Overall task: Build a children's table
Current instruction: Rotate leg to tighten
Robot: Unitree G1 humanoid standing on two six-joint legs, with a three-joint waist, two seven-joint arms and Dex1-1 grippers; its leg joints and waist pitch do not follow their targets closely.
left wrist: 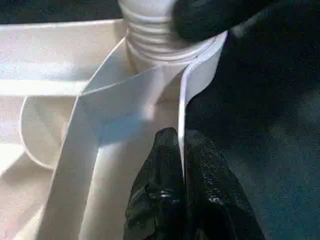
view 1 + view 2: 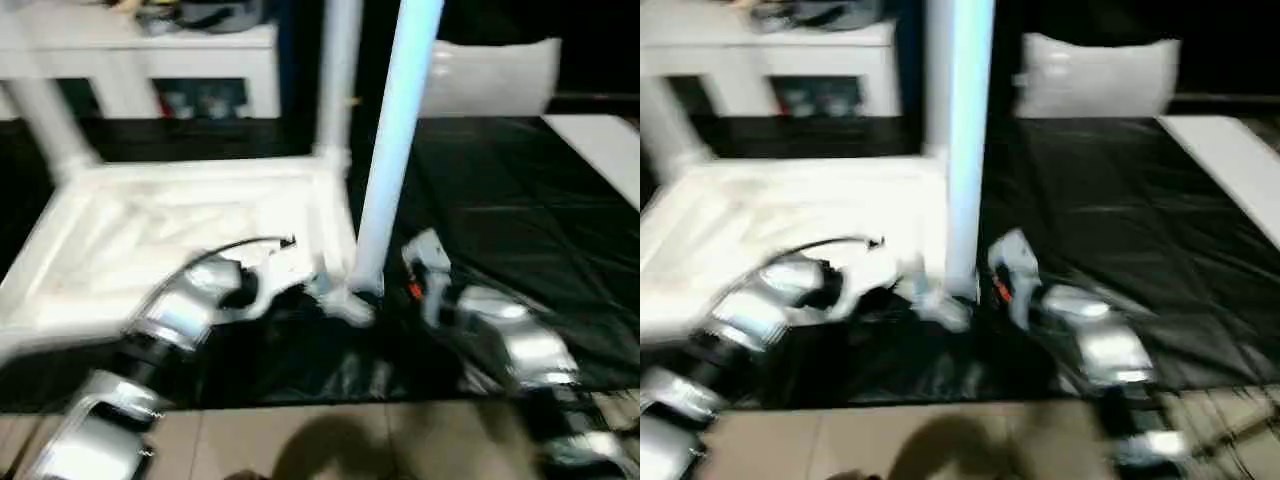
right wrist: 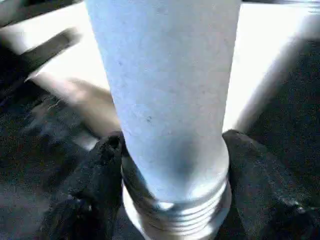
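Tabletop (image 2: 170, 235): you saw it white, ribbed underside up.
Legs: 3 stood upright.
Left gripper (image 1: 181, 172): pinched the tabletop's rim.
Right gripper (image 3: 172, 175): fingers clasped the near leg (image 2: 395, 150).

White tabletop (image 2: 150, 240) underside-up — legs (image 2: 395, 150) standing upright in corner sockets.

Both head views carry motion blur. Glare washes out the white ribbed plastic tabletop (image 2: 170, 230); the black floor sheet (image 2: 500, 200) beside it stays dim, with soft reflections.
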